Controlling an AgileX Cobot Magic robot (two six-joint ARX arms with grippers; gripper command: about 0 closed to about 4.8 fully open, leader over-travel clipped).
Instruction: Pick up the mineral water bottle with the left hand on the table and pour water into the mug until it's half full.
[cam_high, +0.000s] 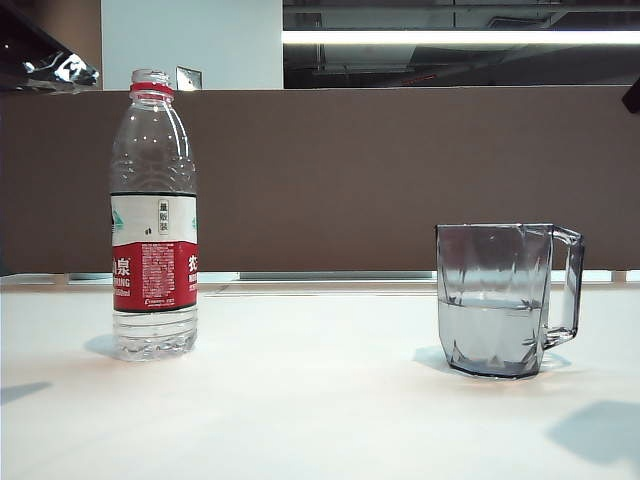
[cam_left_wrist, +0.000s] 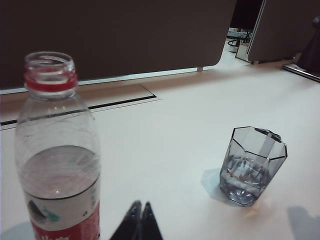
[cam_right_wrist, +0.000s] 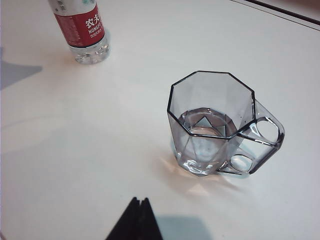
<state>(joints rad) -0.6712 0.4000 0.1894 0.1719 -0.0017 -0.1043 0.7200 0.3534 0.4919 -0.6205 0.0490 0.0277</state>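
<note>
Clear plastic mineral water bottle (cam_high: 153, 215) stands uncapped frame-left, grey faceted mug (cam_high: 500, 300) right; we'd grip its label band lightly—thin, squashy, slick; left gripper (cam_left_wrist: 140, 216) and right gripper (cam_right_wrist: 139, 212) both closed, empty.

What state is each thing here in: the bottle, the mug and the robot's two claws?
Bottle: upright on the table, cap off, partly full, held by nothing.
Mug: upright, apart from the bottle, about half full of water.
Left gripper: shut, empty, near the bottle without touching it.
Right gripper: shut, empty, near the mug without touching it.
</note>
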